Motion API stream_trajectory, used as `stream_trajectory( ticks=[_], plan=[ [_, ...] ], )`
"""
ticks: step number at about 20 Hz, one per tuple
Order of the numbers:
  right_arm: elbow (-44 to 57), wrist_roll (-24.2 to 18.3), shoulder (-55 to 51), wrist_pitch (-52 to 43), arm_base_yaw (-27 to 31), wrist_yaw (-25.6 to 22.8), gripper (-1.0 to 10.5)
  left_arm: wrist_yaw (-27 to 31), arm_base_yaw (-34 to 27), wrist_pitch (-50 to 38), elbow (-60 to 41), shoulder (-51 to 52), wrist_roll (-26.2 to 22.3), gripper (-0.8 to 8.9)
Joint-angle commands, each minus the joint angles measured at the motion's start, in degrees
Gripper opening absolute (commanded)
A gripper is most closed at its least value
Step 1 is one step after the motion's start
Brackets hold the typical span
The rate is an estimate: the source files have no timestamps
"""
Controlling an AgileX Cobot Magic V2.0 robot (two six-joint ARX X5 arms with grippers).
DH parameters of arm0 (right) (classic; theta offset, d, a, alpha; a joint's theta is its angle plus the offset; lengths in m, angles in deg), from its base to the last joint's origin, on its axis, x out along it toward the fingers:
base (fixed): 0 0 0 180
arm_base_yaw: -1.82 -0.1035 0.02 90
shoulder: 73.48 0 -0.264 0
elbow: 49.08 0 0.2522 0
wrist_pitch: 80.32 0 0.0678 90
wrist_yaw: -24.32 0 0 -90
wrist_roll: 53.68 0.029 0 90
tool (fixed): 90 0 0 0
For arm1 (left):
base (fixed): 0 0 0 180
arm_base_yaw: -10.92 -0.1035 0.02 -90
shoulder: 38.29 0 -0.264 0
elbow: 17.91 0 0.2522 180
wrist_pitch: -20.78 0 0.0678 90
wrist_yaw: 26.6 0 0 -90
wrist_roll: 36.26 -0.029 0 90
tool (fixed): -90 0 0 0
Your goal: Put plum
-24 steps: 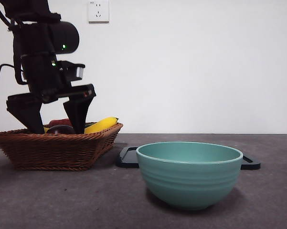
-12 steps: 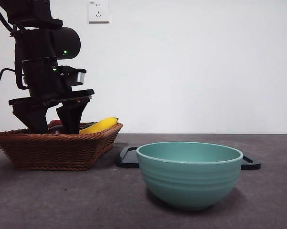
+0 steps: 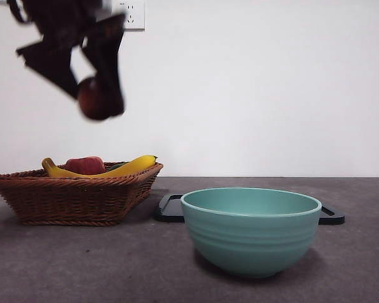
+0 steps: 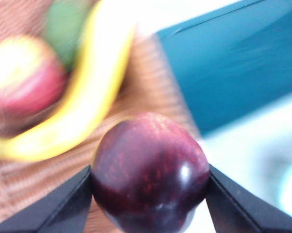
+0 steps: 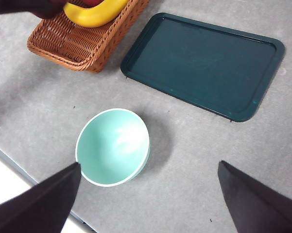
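The plum [image 4: 150, 170], dark maroon and glossy, is clamped between the two black jaws of my left gripper [image 4: 149, 194]. In the front view that left gripper [image 3: 91, 95] hangs high at the upper left, above the wicker basket [image 3: 75, 196], with the plum [image 3: 94, 99] between its jaws. My right gripper [image 5: 148, 194] is open and holds nothing; it hovers high over the table, out of the front view.
The basket holds a red apple-like fruit [image 3: 85, 165] and a yellow banana [image 3: 129, 166]. A teal bowl [image 3: 251, 230] stands near the front. A dark green tray [image 5: 204, 65] lies flat behind it, beside the basket [image 5: 82, 41].
My left gripper has risen out of the basket with the plum in its jaws and now hangs well above it. The red fruit and banana stay in the basket.
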Motion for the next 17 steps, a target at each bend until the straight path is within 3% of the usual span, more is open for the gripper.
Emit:
stream_trajectory(
  ticks=[1, 9, 17],
  plan=[
    [-1.3, 0.3, 0.4, -0.5, -0.2, 0.2, 4.5, -5.0, 4.0, 0.6, 1.2, 2.9, -0.5, 2.7],
    [-1.3, 0.3, 0.4, -0.5, -0.2, 0.2, 4.5, -6.7, 19.5, 1.6, 1.2, 1.1, -1.5, 2.7],
    [-1.3, 0.3, 0.4, -0.5, -0.2, 0.2, 4.5, -6.6, 27.2, -1.0, 1.2, -10.7, -4.6, 2.7]
  ],
)
